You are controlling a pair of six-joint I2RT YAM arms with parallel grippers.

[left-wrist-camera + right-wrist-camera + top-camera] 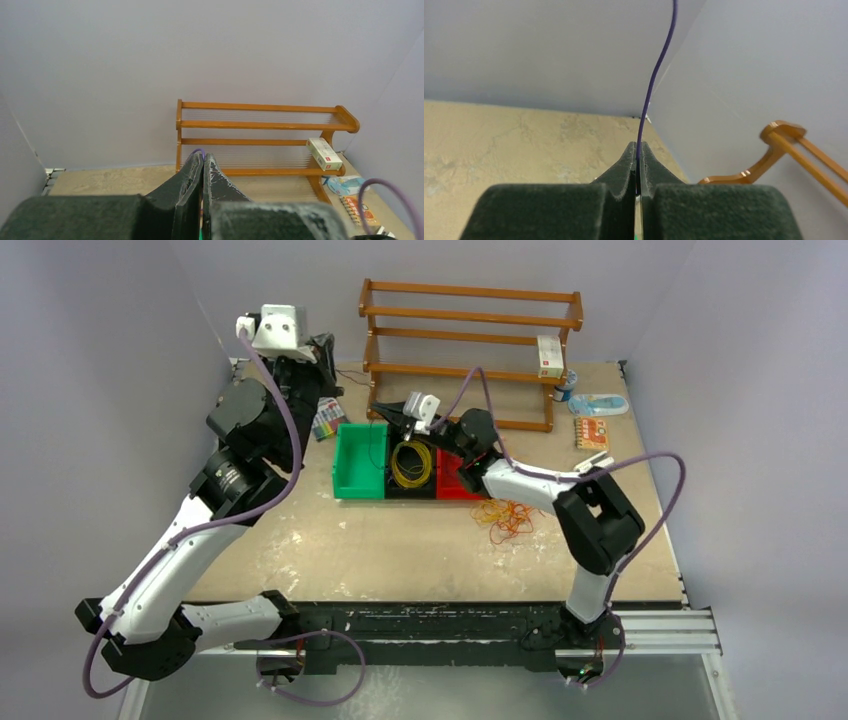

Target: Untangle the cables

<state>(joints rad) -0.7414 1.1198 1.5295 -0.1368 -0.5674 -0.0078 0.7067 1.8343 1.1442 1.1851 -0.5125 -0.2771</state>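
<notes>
My right gripper (637,148) pinched one purple cable (652,95); my left gripper (203,158) was pressed together. One yellow coil (411,464) lay among three bins (347,456), one orange bunch (507,519) outside.

A wooden rack (440,312) is stood on the table (400,550). A white-and-red box (549,355) is kept on its lower shelf, at the right end. A green bin (340,465) and a red bin (455,486) are placed just in front of it. A marker pack (327,420) is laid by its left foot, and a blue-and-white packet (598,405) and an orange card (591,432) to its right.
</notes>
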